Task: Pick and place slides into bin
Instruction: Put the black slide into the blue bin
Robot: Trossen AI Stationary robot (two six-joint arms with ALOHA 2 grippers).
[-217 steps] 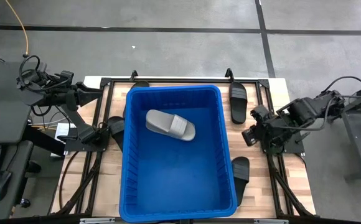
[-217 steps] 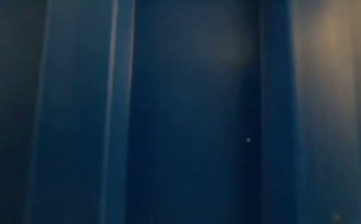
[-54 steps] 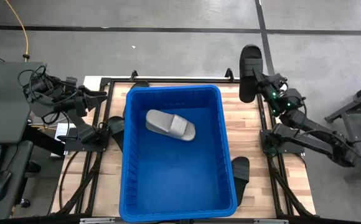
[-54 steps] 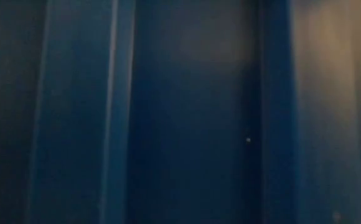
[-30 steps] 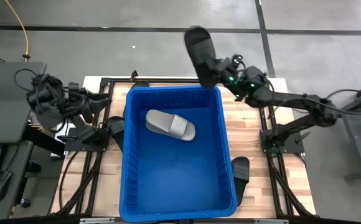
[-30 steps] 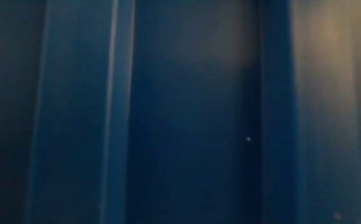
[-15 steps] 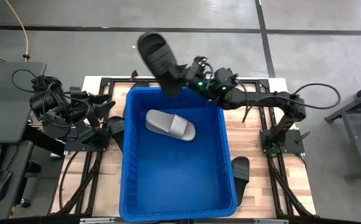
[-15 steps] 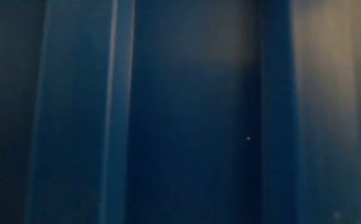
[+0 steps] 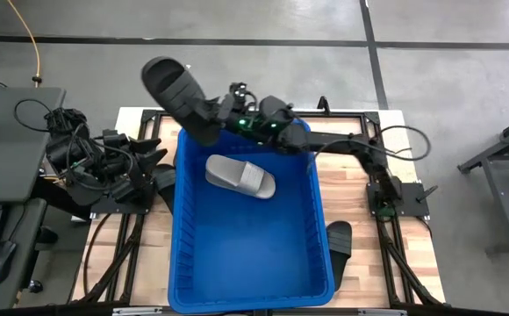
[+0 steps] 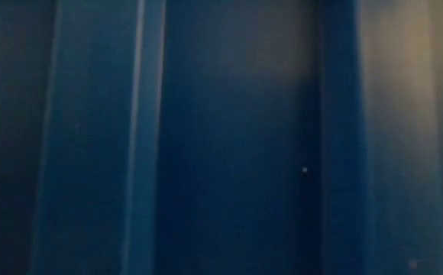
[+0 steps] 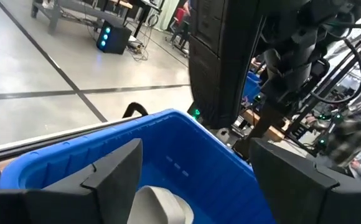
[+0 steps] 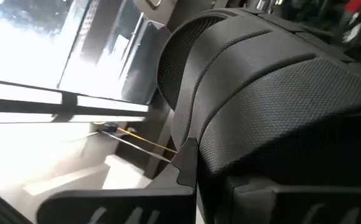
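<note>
The right arm reaches from its base on the counter's right side across the far rim of the bin, stretched long and nearly level, with the right gripper out past the bin's far left corner. Its fingers are clamped on a black slide, which hangs in the air beyond that corner with its toe end pointing away over the floor; in the right wrist view the slide's wide strap fills most of the picture. The left gripper waits high over the counter's left side, just beside the bin's left wall, its fingers spread apart and holding nothing, aimed at the bin. A grey slide lies inside the bin in its far half, angled across the floor of the tub. Another black slide lies on the counter against the bin's right wall near the front, and a further black slide shows partly under the left arm by the bin's left wall. The low view is filled by the bin's blue wall and shows nothing else. People and benches in the room behind are too indistinct to describe.
</note>
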